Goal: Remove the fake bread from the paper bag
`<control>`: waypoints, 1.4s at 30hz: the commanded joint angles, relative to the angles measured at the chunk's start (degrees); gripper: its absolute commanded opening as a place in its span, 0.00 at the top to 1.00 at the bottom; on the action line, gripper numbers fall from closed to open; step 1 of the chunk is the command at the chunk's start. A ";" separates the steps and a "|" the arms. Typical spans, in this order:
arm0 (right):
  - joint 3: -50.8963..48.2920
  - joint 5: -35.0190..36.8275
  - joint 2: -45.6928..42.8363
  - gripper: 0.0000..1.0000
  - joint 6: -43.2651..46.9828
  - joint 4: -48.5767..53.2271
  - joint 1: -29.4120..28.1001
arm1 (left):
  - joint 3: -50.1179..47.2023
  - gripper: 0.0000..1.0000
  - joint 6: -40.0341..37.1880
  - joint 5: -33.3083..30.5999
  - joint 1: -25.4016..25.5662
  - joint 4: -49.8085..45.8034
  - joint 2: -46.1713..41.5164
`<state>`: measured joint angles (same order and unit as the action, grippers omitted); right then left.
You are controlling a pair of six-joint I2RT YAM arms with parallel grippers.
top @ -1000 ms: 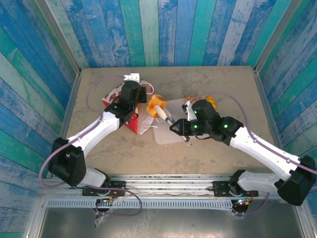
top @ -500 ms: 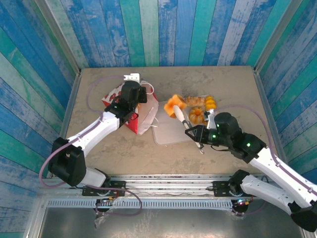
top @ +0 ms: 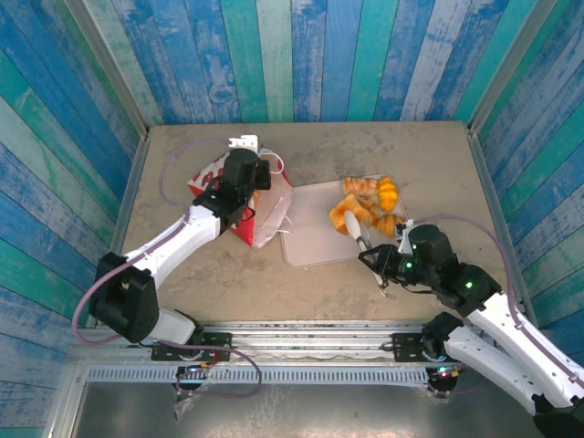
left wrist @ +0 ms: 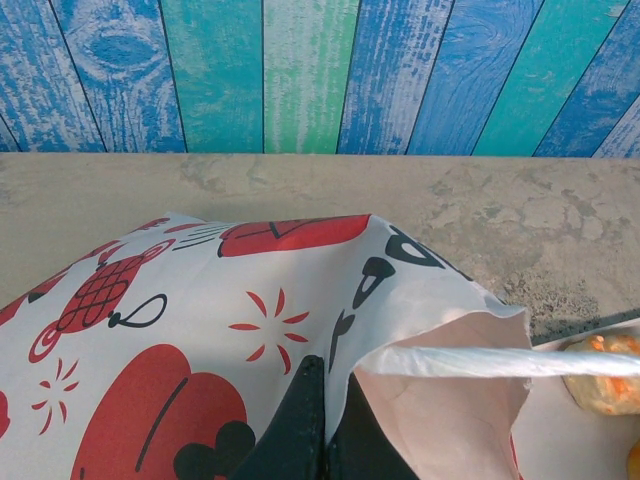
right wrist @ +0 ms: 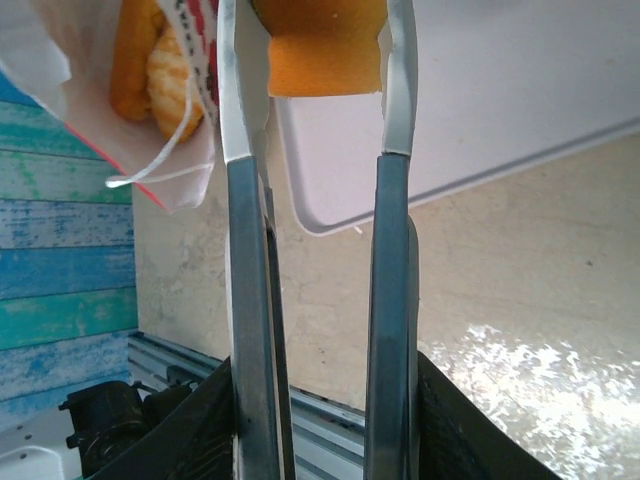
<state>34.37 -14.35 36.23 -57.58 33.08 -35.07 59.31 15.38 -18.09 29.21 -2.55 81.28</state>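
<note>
Closest in, the right gripper (top: 367, 258) reaches over the near right part of the pale tray (top: 310, 245). Its fingers hold a pair of tongs narrowed onto an orange piece of the fake bread (top: 340, 215), which sits over the tray; whether it touches the tray cannot be told. Just beyond, several more golden and orange pastries (top: 376, 195) cluster on the tray's far right corner. To the left, the paper bag (left wrist: 200, 320) lies tipped on the desk (top: 411, 155) with its white mouth facing the tray, touching the tray's left edge. In the right wrist view, another pastry (right wrist: 150, 60) shows inside that mouth. Farther back, the left gripper (left wrist: 326, 400) is pinched tight on the bag's upper rim.
</note>
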 commanded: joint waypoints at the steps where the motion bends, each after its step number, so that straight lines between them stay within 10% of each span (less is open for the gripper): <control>1: -1.63 -1.17 -1.39 0.59 -1.16 0.74 0.40 | 0.37 0.98 -0.36 -0.34 0.04 2.11 1.71; 42: -8.87 -4.46 0.04 0.46 -3.22 1.23 7.47 | -0.25 0.98 -1.31 -0.29 0.07 2.27 0.81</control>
<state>23.68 -19.75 36.84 -61.45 31.29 -27.94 59.29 14.81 -18.06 29.21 -2.52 81.28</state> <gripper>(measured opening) 0.535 0.048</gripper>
